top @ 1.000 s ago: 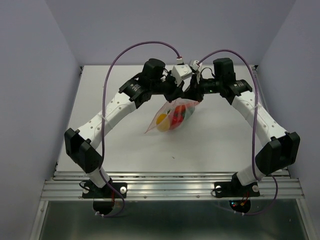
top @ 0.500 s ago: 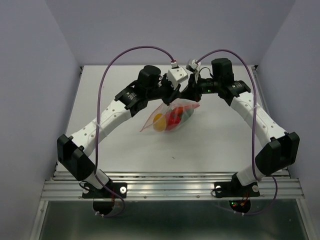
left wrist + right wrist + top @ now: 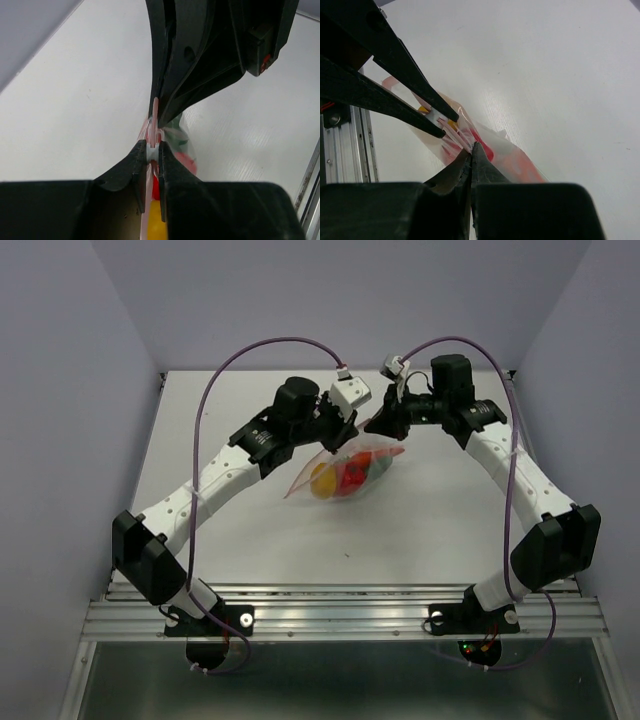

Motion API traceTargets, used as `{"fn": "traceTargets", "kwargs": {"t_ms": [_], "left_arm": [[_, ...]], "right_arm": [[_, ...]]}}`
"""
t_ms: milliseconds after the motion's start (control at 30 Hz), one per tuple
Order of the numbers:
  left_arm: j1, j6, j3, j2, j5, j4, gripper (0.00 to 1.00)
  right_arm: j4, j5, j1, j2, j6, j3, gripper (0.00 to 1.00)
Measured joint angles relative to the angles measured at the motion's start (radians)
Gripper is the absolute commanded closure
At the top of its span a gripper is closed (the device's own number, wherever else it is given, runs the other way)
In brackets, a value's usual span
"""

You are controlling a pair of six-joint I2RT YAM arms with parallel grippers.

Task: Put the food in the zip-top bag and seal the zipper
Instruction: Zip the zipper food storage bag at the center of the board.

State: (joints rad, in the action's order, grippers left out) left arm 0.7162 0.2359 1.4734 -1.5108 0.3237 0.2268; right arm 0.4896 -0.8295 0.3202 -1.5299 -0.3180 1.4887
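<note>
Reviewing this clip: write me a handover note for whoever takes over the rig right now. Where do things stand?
Left gripper: shut on the white slider of the zipper, the pink strip along the bag's top edge.
Right gripper: shut on the same zipper, right beside the left one.
Zip-top bag: hangs from both grippers over the middle of the table; whether its bottom touches cannot be told.
Food: yellow, red and green pieces show inside the bag; none shows outside it.
Done: food bagged.
Left: pull the slider along the zipper to shut it; how much is sealed cannot be told.
</note>
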Motion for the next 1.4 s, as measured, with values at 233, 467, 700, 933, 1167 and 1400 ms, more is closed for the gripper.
{"fn": "traceTargets", "kwargs": {"t_ms": [233, 467, 700, 933, 1167, 1400], "left_arm": [[-0.012, -0.037, -0.069, 0.043, -0.027, 0.002, 1.00], [-0.013, -0.084, -0.141, 0.087, -0.059, 0.009, 1.00], [-0.022, -0.147, -0.225, 0.145, -0.096, 0.025, 1.00], [-0.024, -0.210, -0.287, 0.213, -0.161, 0.056, 1.00], [-0.024, -0.274, -0.319, 0.254, -0.223, 0.097, 1.00], [-0.024, -0.354, -0.306, 0.294, -0.317, 0.140, 1.00]], "right_arm": [[-0.001, 0.013, -0.021, 0.000, 0.000, 0.000, 0.99], [-0.006, 0.044, -0.061, -0.002, 0.010, 0.003, 0.99], [-0.039, 0.082, -0.095, -0.027, 0.035, 0.021, 0.99], [-0.068, 0.116, -0.113, -0.030, 0.061, 0.024, 1.00], [-0.100, 0.150, -0.130, -0.030, 0.079, 0.025, 0.99], [-0.117, 0.164, -0.161, -0.029, 0.108, 0.028, 0.99]]}}
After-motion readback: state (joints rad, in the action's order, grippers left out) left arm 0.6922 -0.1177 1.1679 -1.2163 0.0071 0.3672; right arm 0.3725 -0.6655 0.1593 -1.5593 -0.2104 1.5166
